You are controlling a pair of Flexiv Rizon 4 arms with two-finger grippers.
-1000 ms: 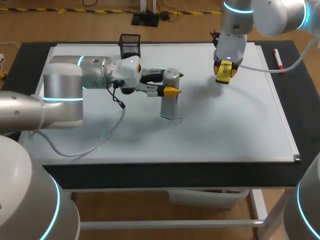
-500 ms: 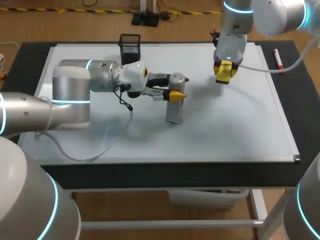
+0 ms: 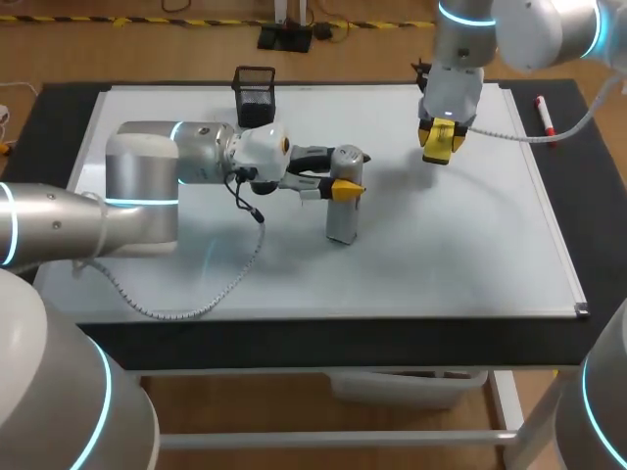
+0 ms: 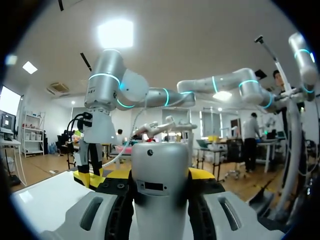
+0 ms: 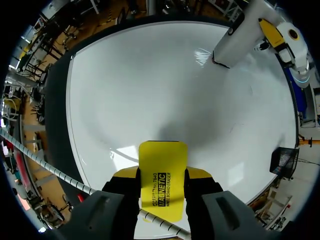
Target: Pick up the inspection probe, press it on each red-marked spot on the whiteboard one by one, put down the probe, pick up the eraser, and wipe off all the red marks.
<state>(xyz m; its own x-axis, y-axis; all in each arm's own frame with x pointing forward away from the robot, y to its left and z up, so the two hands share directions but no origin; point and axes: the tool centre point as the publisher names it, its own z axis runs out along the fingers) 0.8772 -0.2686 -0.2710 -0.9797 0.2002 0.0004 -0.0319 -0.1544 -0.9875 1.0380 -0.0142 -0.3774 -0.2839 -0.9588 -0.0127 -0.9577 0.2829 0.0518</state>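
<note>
— Since a second ago, what has shifted?
— Only the left arm. It has carried the inspection probe (image 3: pixel 341 206) a little to the right across the whiteboard (image 3: pixel 470 255) and then settled. The right arm has not stirred.
— How does the left gripper (image 3: pixel 345 183) hold it?
— Its yellow-tipped fingers are closed on the probe's upper body from both sides. The probe is a smooth, silver-grey, rounded column. It stands upright near the middle of the glossy white board, and its lower end seems to rest on the surface.
— And the right gripper (image 3: pixel 438 140)?
— It hangs above the board's far right part, with its fingers pinched on the eraser (image 5: pixel 161 170). The eraser is a flat, bright yellow block with rounded corners and black print on its face.
— Anything else on the tabletop (image 3: pixel 598 196)?
— A black wire-mesh cup (image 3: pixel 255 90) stands at the board's far edge. A red-capped marker (image 3: pixel 542 115) lies on the dark tabletop just beside the board's right frame.
</note>
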